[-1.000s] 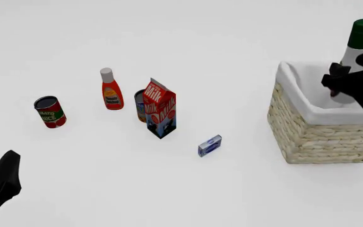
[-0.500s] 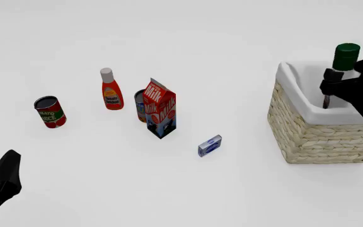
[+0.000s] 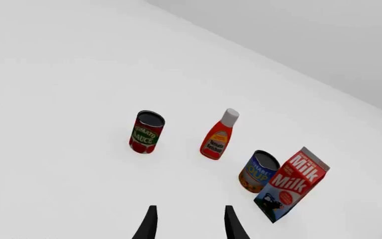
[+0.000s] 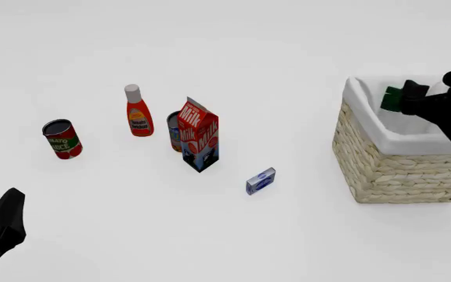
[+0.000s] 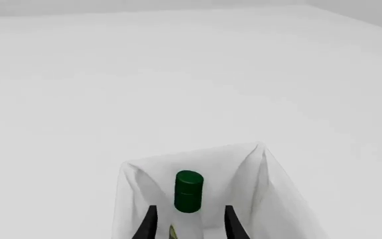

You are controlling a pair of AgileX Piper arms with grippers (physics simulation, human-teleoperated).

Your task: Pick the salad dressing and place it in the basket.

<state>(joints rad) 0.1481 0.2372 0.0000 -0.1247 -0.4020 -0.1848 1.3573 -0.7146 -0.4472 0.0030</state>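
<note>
- The salad dressing (image 4: 393,98) is seen inside the basket (image 4: 394,170), tilted, with only its dark green cap showing above the white cloth lining in the front view.
- In the right wrist view, the bottle (image 5: 188,199) lies between the two fingertips of the right gripper (image 5: 188,226), its green cap pointing up toward the camera (whether the fingers press on the bottle cannot be told from these pictures).
- The right gripper (image 4: 413,97) is held over the basket's opening, at the far right of the front view.
- The left gripper (image 3: 188,224) is parted and empty, with bare table (image 3: 58,74) visible between its fingers; in the front view it sits low in the near left corner (image 4: 2,226), well apart from everything else.
- On the table to the left of the basket are found a tomato sauce can (image 4: 61,139), a red bottle with a white cap (image 4: 137,111), a milk carton (image 4: 199,135) with a soup can (image 4: 175,130) just behind it, and a small blue box (image 4: 261,180) nearer the basket.
</note>
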